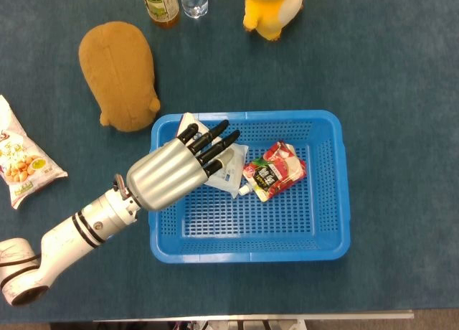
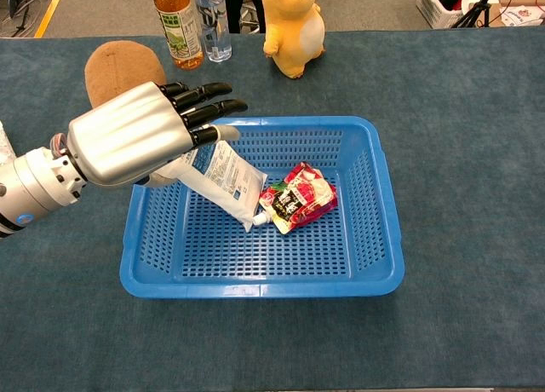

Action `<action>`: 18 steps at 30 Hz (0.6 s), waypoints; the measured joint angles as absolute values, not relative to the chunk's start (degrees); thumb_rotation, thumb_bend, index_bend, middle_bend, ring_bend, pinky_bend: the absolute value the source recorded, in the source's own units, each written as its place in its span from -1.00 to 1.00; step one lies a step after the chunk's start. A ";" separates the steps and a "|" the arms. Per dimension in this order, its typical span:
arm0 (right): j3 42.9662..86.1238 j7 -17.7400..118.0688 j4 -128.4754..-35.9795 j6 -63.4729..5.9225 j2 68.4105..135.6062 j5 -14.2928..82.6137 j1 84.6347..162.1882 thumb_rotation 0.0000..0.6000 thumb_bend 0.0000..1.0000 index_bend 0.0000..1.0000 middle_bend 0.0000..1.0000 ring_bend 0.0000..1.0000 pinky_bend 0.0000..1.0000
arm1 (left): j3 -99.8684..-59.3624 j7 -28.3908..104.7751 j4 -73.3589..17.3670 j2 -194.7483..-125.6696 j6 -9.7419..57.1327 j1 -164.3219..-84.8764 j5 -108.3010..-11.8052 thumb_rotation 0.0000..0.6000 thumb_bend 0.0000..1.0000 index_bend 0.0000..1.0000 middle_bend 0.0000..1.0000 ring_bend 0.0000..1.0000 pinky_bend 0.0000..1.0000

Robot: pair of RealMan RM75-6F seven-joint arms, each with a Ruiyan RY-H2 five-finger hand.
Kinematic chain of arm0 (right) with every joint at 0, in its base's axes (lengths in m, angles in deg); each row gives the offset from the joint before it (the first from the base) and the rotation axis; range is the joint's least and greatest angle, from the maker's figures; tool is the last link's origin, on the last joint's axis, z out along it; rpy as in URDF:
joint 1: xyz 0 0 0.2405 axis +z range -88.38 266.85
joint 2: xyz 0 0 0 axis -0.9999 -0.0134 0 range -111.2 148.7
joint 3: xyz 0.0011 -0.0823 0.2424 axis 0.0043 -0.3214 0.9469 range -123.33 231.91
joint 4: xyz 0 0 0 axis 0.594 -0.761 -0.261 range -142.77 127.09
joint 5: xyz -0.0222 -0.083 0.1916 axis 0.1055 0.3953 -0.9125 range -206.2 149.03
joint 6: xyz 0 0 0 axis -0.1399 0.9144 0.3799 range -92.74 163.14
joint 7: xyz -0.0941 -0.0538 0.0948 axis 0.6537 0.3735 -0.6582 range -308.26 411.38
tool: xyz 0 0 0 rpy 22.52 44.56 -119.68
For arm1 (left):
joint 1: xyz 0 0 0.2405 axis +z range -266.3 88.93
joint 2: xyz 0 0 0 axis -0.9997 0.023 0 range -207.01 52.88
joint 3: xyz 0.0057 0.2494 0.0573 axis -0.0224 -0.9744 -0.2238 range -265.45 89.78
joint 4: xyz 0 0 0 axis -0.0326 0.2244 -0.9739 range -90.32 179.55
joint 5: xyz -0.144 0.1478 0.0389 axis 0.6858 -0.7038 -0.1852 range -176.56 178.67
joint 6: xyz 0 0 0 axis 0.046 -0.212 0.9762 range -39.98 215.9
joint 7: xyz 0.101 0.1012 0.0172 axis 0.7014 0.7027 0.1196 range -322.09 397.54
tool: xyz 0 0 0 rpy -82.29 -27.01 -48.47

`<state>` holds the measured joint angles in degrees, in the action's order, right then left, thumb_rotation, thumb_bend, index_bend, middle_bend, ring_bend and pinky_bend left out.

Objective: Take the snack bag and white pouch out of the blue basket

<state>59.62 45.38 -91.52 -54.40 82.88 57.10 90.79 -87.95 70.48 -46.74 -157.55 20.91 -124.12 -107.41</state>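
Observation:
The white pouch (image 2: pixel 223 181) lies tilted in the blue basket (image 2: pixel 375 239), its lower end down on the floor of the basket. Its upper end is under my left hand (image 2: pixel 136 142), also seen from above as my left hand (image 1: pixel 172 176). The fingers (image 1: pixel 215 145) stretch out straight over the pouch (image 1: pixel 231 173). The thumb is hidden, so a grip cannot be made out. A red pouch's spout touches the white pouch. The snack bag (image 1: pixel 20 158) lies on the table far left, outside the basket (image 1: pixel 330 201). My right hand is out of sight.
A brown plush mitt (image 1: pixel 120 73) lies just beyond the basket's left corner. Two bottles (image 2: pixel 180 24) and a yellow toy figure (image 2: pixel 292 25) stand at the back of the table. The blue cloth stretches right of the basket.

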 measured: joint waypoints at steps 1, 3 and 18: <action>59.62 45.35 -91.48 -54.41 82.91 57.10 90.77 1.00 -0.84 -0.50 -0.36 -0.45 -0.08 | -87.95 70.26 -46.49 -157.74 20.92 -124.32 -107.66 1.00 -0.92 -0.48 -0.74 -0.78 -0.24; 59.61 45.24 -91.43 -54.48 82.94 57.10 90.70 1.00 -0.84 -0.50 -0.36 -0.45 -0.08 | -87.89 69.85 -46.02 -158.04 20.77 -124.65 -108.15 1.00 -0.92 -0.46 -0.72 -0.76 -0.24; 59.66 44.52 -90.73 -54.61 83.13 56.96 90.43 1.00 -0.84 -0.50 -0.36 -0.45 -0.08 | -88.83 63.87 -39.40 -160.66 16.73 -126.92 -113.24 1.00 -0.83 -0.12 -0.30 -0.56 -0.24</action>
<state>59.66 44.52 -90.73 -54.61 83.13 56.96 90.43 -88.83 63.87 -39.40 -160.66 16.73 -126.92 -113.24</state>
